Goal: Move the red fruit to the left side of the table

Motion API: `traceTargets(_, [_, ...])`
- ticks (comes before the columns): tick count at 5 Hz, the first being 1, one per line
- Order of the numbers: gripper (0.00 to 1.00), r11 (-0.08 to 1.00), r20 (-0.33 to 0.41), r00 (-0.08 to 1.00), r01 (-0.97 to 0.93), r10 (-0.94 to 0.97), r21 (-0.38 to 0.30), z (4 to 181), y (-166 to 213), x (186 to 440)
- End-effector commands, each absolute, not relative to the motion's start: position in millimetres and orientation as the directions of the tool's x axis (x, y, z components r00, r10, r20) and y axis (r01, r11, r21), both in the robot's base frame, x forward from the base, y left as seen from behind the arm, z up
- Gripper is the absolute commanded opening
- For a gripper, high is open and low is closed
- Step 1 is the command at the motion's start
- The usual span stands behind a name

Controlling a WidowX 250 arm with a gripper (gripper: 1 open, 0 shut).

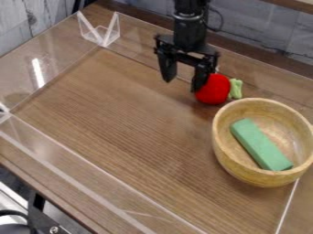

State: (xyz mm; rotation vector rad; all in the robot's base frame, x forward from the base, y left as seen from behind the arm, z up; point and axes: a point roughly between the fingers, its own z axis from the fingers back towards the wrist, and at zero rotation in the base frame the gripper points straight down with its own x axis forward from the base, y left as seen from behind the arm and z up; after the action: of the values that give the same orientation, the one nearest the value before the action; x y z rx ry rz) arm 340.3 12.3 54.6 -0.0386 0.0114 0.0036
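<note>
Open fingers (186, 77) hang w/ a gap between, just beside round red fruit (213, 88). Round wooden bowl (221, 151) w/ blocky green piece (259, 144) sits near fruit, on wood-grain table (123, 128).

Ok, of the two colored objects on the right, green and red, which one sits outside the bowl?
The red fruit, lying directly on the table; the green block is inside the wooden bowl.

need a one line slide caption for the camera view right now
Open pincer beside the red fruit on the wood-grain table, near a wooden bowl holding a green block.
</note>
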Motion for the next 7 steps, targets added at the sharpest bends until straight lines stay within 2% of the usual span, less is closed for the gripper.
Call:
traceTargets(1, [1.0, 0.998, 0.028, 0.999, 0.044, -0.042, -0.039, 59.3, -6, 350])
traceTargets(2, [0.0, 0.996, 0.019, 0.996, 0.083, -0.082, -0.036, 50.5, -20, 353])
traceTargets(4, [0.0, 0.998, 0.156, 0.987, 0.045, -0.036, -0.05, 98.6, 4, 337])
traceTargets(5, [0.0, 0.998, 0.211, 0.977, 0.001, 0.011, -0.059, 125.2, 29, 336])
traceTargets(6, [1.0, 0.997, 0.203, 0.979, 0.041, -0.028, -0.062, 111.0, 11, 342])
traceTargets(7, [1.0, 0.994, 0.188, 0.979, 0.094, -0.081, -0.061, 94.8, 6, 342])
